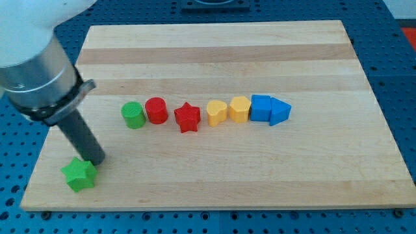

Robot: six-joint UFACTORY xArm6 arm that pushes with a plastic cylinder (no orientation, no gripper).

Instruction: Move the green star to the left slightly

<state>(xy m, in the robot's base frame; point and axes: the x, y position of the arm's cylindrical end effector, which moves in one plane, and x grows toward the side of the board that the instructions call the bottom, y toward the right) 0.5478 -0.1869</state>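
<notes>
The green star (79,174) lies near the board's bottom left corner. My tip (97,161) is at the lower end of the dark rod, just to the right of the star's upper edge, touching or almost touching it. A row of blocks runs across the middle of the board: a green cylinder (132,115), a red cylinder (156,110), a red star (187,117), a yellow heart-like block (216,112), a yellow hexagon-like block (239,108), a blue cube (260,108) and a blue triangle (280,112).
The wooden board (221,175) rests on a blue perforated table (403,78). The arm's grey body (39,71) reaches in from the view's top left. The green star sits close to the board's left and bottom edges.
</notes>
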